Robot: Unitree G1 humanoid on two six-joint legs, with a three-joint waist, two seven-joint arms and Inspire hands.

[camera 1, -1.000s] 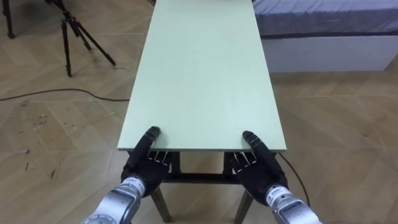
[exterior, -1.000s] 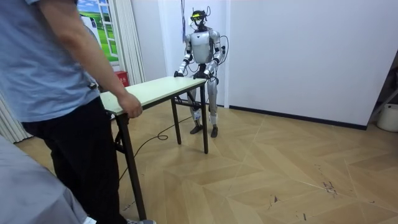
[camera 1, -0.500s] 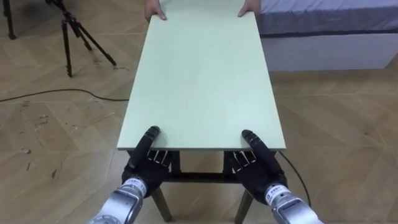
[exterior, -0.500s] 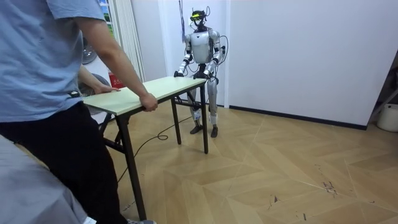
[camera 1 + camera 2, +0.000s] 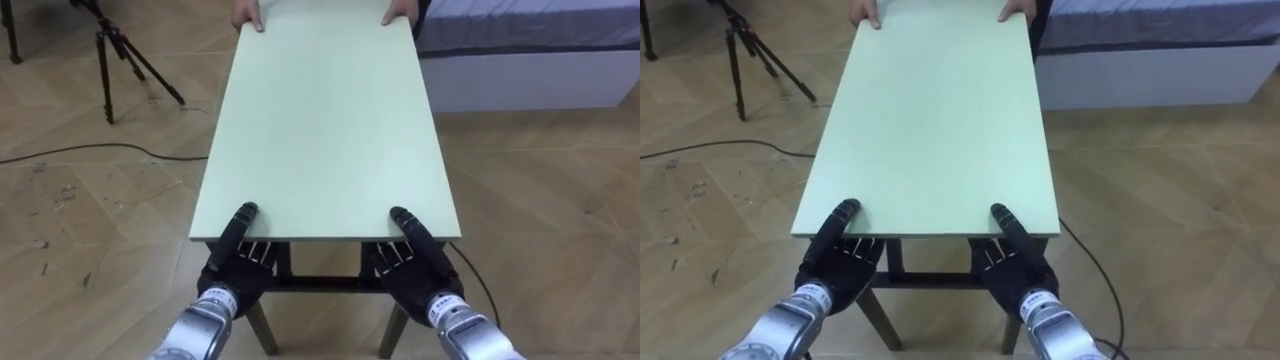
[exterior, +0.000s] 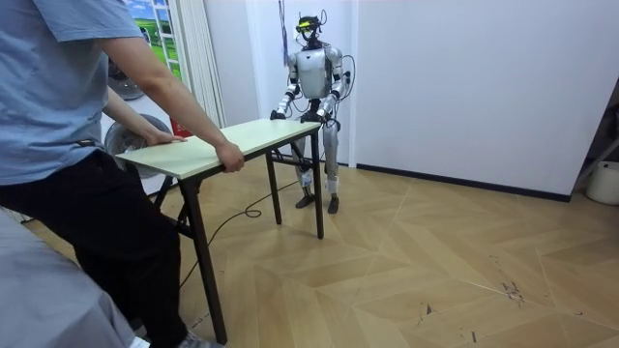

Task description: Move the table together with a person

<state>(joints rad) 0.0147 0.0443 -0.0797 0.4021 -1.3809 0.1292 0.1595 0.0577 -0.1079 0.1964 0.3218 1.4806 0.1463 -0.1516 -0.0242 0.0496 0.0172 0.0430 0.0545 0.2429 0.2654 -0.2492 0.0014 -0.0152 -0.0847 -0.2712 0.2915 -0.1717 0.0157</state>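
Note:
A long pale green table [image 5: 325, 130] on dark legs runs away from me. My left hand [image 5: 235, 265] and right hand [image 5: 410, 262] clasp its near edge, thumbs on top and fingers curled underneath. Near the far end a person's hands [image 5: 247, 18] [image 5: 398, 14] hold the two long sides. In the room view the person [image 6: 68, 145] stands at the room view's left and leans over the table [image 6: 232, 140], while I stand upright at its other end by the white wall.
A black tripod [image 5: 115, 50] stands on the wooden floor to my far left, with a dark cable [image 5: 90, 150] running across the floor near it. A low bed [image 5: 530, 50] lies to the far right. Open floor [image 6: 435, 251] spreads across the room view's right.
The person's hands have moved towards me along the table's long sides, and the person has stepped back towards the room view's left. My hands keep the same hold.

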